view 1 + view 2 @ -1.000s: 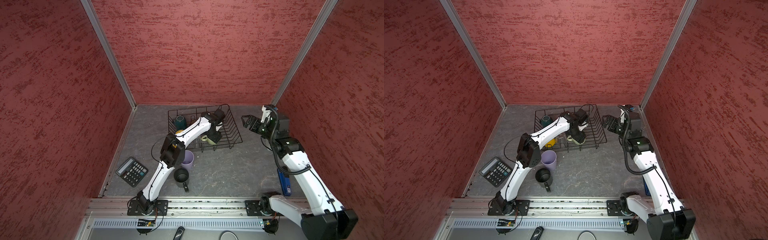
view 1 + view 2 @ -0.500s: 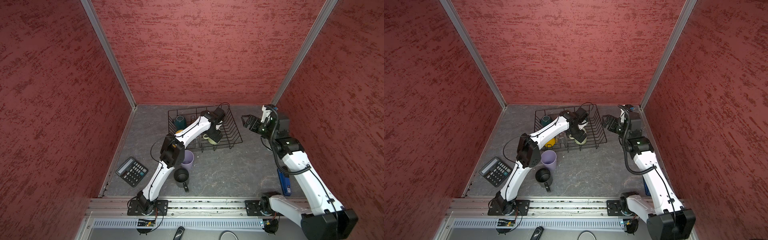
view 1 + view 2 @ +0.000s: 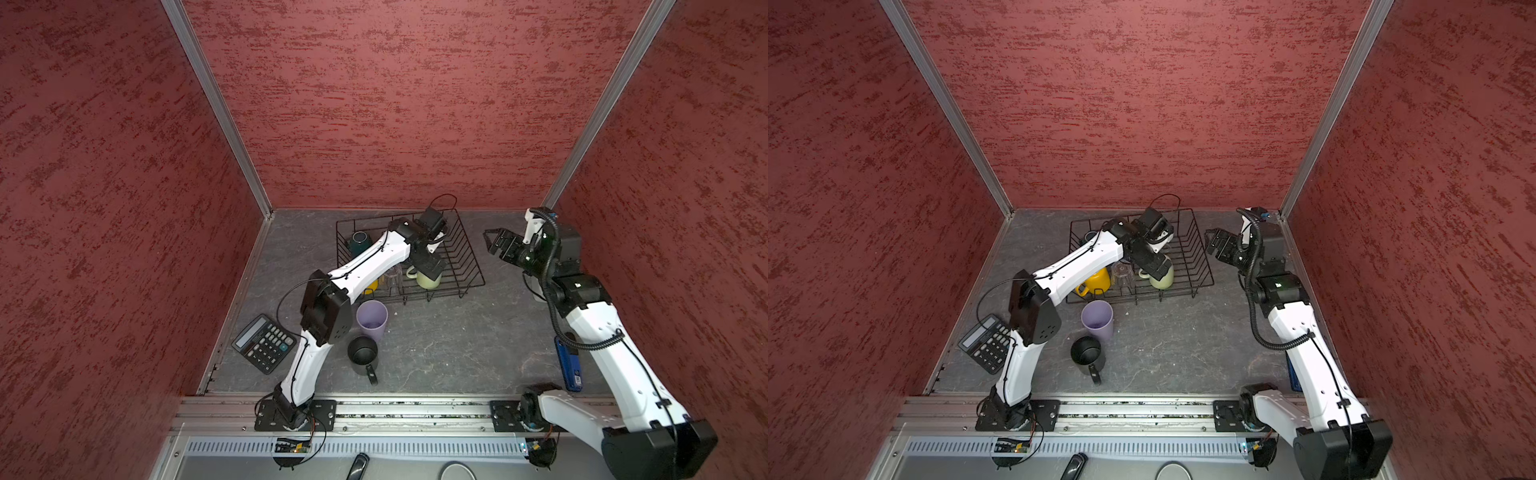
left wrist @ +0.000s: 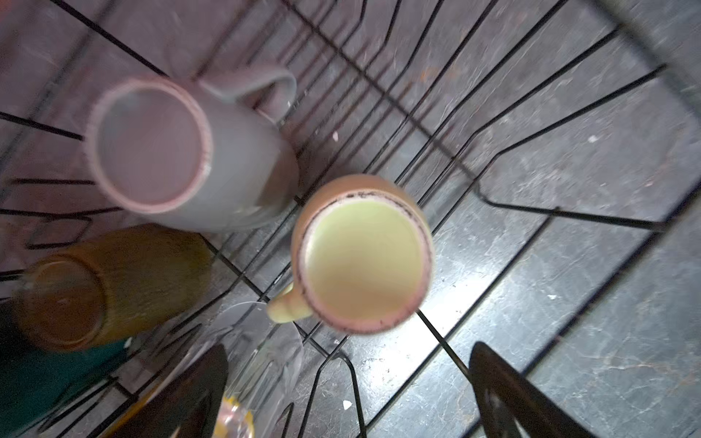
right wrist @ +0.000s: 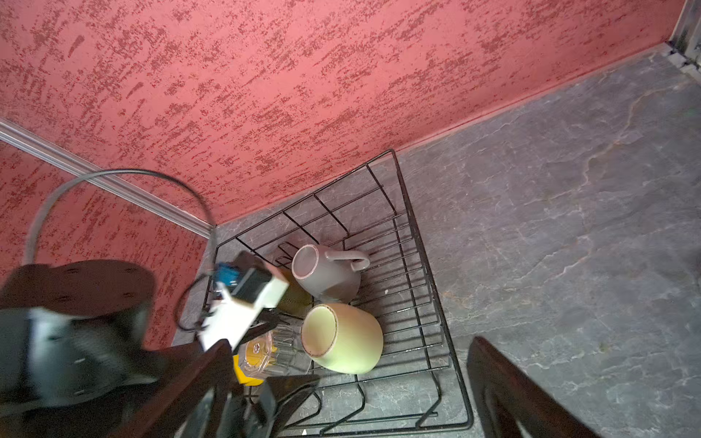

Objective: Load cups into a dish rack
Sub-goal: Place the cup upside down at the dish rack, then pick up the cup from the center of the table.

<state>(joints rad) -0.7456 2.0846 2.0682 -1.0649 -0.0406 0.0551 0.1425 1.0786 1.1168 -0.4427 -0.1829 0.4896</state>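
The black wire dish rack [image 3: 469, 266] [image 3: 1200, 266] stands at the back. The cream mug [image 4: 364, 258] [image 5: 345, 337] lies in it beside the grey mug [image 4: 182, 151], brown glass [image 4: 95, 284], clear ribbed glass [image 4: 261, 349], yellow mug [image 3: 1096, 282] and teal mug [image 3: 358, 241]. My left gripper [image 3: 431, 270] [image 4: 352, 402] hovers just above the cream mug, open and empty. The lilac tumbler [image 3: 371, 320] and black mug [image 3: 363, 353] stand upright on the table in front of the rack. To the right of the rack, my right gripper [image 3: 494, 243] [image 5: 356, 409] hangs open and empty.
A calculator [image 3: 264, 343] lies by the left wall. A blue object [image 3: 568, 368] lies by the right wall under my right arm. Red walls close in three sides, and a metal rail [image 3: 415, 409] runs along the front.
My left gripper has opened and let go of the cream mug, which now rests in the rack. The right arm has hardly moved.
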